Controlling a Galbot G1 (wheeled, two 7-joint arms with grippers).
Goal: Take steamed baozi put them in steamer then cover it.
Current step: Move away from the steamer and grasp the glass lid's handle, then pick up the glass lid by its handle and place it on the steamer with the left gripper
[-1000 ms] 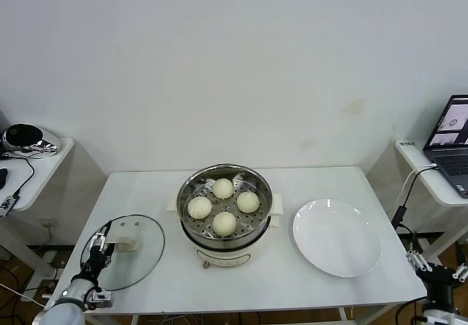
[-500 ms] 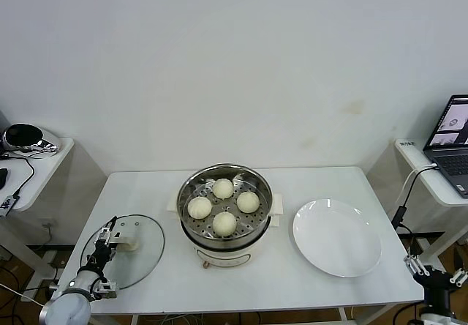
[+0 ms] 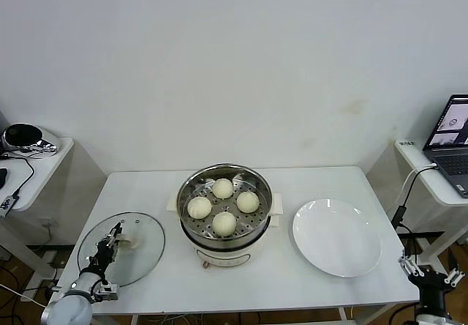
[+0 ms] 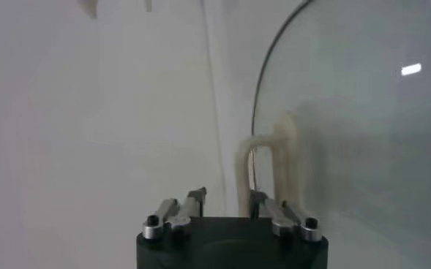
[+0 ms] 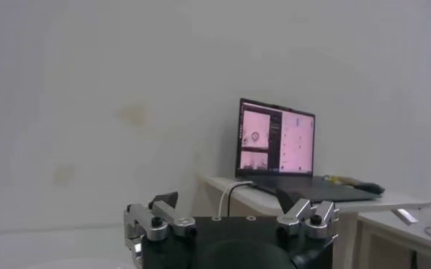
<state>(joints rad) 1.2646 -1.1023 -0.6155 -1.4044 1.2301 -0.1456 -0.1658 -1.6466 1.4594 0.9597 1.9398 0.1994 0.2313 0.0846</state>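
Four buns: all four (image 3: 223, 206) already sit on the holed tray of the steamer, so by my judgement only the covering is left.
Left gripper (image 3: 111, 241): low at the near left corner of the table, its fingers apart on either side of the lid's bar handle; in the wrist view the handle (image 4: 268, 169) stands just ahead of the finger roots, not yet pinched.
Lid (image 3: 124, 247): clear glass with a metal rim, directly under and around the left gripper, flat on the table with its handle upward.
Grip advice: close squarely across the middle of the bar, so the glass hangs level rather than tipping to one side.
Lift advice: raise it straight up and clear of the table before carrying it sideways; the smooth handle looks likely to slip under a shallow pinch.
Steamer (image 3: 225, 211): beyond the left gripper and off toward its right, near but apart from the lid's rim, its pot open.
Placing advice: centre the lid over the steel rim and lower it evenly; the buns look low enough to clear the glass.
Plate (image 3: 336, 237): bare and white, further right, past the steamer.
Right gripper (image 3: 428, 277): parked off the table's near right corner, fingers spread, holding nothing.
Laptop (image 5: 276, 141): well beyond the right gripper, on a side table.
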